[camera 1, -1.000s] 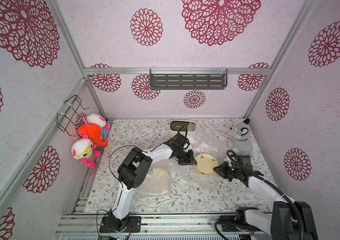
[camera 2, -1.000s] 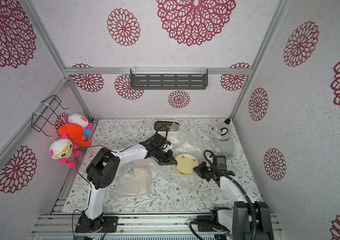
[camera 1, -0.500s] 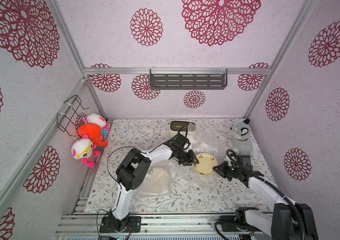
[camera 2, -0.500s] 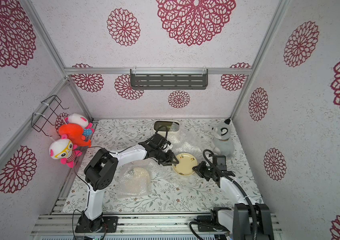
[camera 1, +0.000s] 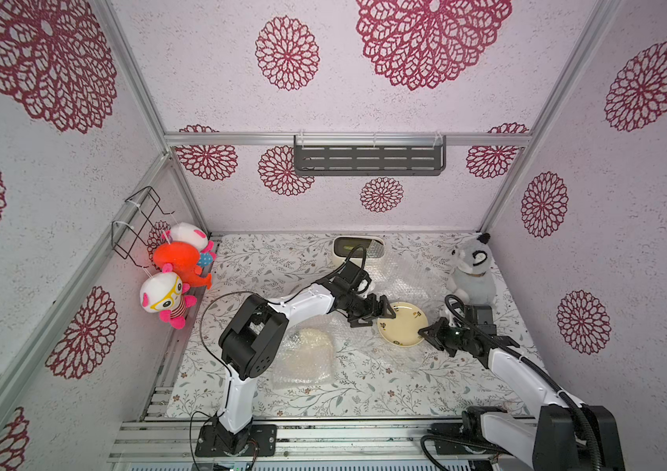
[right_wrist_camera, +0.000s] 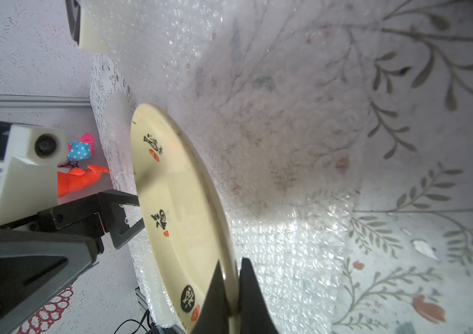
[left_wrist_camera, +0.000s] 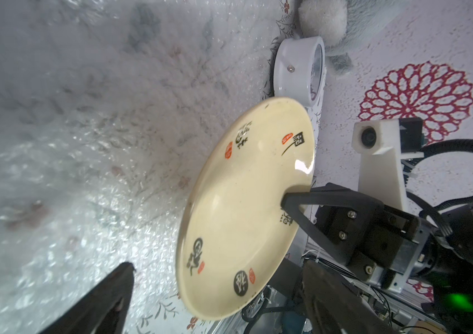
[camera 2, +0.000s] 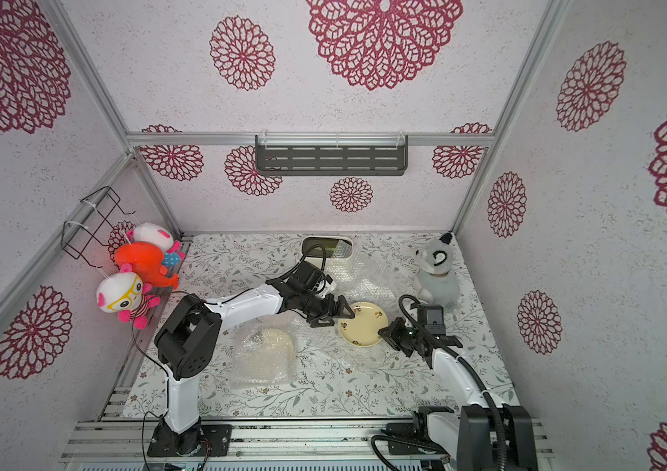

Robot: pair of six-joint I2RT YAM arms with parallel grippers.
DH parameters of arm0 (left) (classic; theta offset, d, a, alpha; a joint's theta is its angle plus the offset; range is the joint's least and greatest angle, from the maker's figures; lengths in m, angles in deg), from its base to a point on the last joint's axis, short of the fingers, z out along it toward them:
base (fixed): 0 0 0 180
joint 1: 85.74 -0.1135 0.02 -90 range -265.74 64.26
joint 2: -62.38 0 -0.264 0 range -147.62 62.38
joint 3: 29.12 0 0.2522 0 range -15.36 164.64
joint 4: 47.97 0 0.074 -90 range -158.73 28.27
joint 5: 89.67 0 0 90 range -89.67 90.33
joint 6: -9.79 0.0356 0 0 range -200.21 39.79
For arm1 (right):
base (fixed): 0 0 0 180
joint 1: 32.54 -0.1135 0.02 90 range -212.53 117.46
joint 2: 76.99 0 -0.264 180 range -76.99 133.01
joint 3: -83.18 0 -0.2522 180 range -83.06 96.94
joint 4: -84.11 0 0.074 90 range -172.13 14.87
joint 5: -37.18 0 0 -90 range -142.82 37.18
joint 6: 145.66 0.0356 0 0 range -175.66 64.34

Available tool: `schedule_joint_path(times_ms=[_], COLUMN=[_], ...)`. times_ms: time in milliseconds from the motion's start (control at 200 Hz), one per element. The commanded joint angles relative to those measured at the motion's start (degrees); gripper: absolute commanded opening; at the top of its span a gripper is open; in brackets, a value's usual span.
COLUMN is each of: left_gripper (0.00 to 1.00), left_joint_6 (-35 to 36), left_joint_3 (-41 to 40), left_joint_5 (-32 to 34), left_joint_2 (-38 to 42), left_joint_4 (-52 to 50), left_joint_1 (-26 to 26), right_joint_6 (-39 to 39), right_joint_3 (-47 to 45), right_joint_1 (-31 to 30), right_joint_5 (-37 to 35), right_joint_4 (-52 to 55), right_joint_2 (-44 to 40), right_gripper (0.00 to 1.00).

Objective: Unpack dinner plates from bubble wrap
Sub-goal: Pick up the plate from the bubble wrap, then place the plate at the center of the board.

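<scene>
A cream dinner plate (camera 1: 402,325) (camera 2: 362,325) with dark rim motifs hangs tilted just over a spread sheet of bubble wrap (camera 1: 403,277). My right gripper (camera 1: 423,332) (right_wrist_camera: 231,289) is shut on the plate's right rim (right_wrist_camera: 177,217). On the plate's left side my left gripper (camera 1: 377,319) (left_wrist_camera: 217,269) stands open, its fingers either side of the rim (left_wrist_camera: 244,202) without touching it. Front left, a second bubble wrap bundle (camera 1: 309,357) lies whitish and folded around a pale round shape.
A cream box with a dark top (camera 1: 358,246) stands at the back. At the back right a grey plush (camera 1: 472,273) sits beside a white alarm clock (left_wrist_camera: 298,69). Plush toys (camera 1: 176,265) hang on the left wall.
My left gripper has opened and let go of the plate's left rim. The right gripper keeps its grip and the plate has barely moved.
</scene>
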Motion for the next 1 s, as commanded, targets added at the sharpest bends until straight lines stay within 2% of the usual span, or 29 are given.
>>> schedule_joint_path(times_ms=[0,270,425,590,751,996], left_gripper=[1.0,0.98,0.98,0.98,0.98,0.98], left_joint_6=[1.79,3.57,6.47,5.02,4.48,5.44], left_joint_3=[-1.24,-3.65,-4.77,-10.71,-16.55,-18.91], left_joint_5=[1.75,4.12,5.42,7.29,8.0,9.72], left_joint_2=[5.22,15.59,22.38,32.48,40.71,47.05], left_joint_4=[-2.18,-7.35,-13.38,-14.84,-15.43,-19.94], left_joint_1=[-0.31,-1.46,-2.85,-5.27,-8.54,-11.94], right_joint_6=[-0.97,0.46,2.47,2.33,4.34,7.48], right_joint_3=[3.9,9.52,13.12,18.27,20.61,21.11], right_joint_1=[-0.22,-0.16,-0.16,-0.15,-0.16,-0.15], right_joint_5=[-1.15,-8.3,-15.53,-24.27,-30.44,-35.52], right_joint_4=[4.97,23.63,35.92,47.92,53.49,56.85], right_joint_2=[-4.18,-14.33,-19.3,-20.18,-21.03,-21.48], right_gripper=[0.03,0.02,0.02,0.0,0.0,0.0])
